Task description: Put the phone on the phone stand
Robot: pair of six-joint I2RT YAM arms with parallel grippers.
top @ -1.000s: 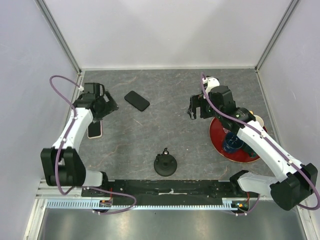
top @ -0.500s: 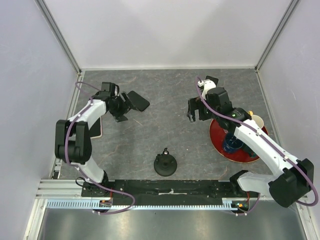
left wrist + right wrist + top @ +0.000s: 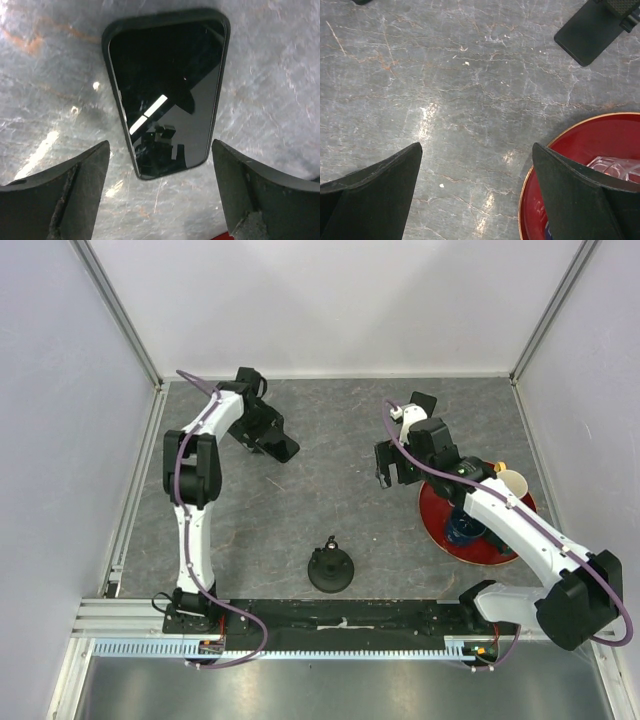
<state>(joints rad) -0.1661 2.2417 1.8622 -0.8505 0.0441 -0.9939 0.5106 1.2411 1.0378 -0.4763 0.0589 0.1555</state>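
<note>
A black phone (image 3: pixel 284 449) lies flat, screen up, on the grey table at the back left. In the left wrist view the phone (image 3: pixel 165 95) has its near end between my open fingers. My left gripper (image 3: pixel 263 435) (image 3: pixel 160 150) is open over it and holds nothing. The black phone stand (image 3: pixel 330 569) stands near the back right, apart from both grippers. My right gripper (image 3: pixel 391 466) (image 3: pixel 476 147) is open and empty above bare table, right of centre. The phone stand also shows at the top right of the right wrist view (image 3: pixel 590 32).
A red plate (image 3: pixel 500 545) (image 3: pixel 580 165) lies at the right under my right arm, with a blue cup (image 3: pixel 465 528) on it and a beige cup (image 3: pixel 513 483) at its far edge. Walls close in the table on three sides.
My left arm has swung from the left edge toward the back and right, so its open gripper now sits over the black phone. The right gripper has barely moved.
</note>
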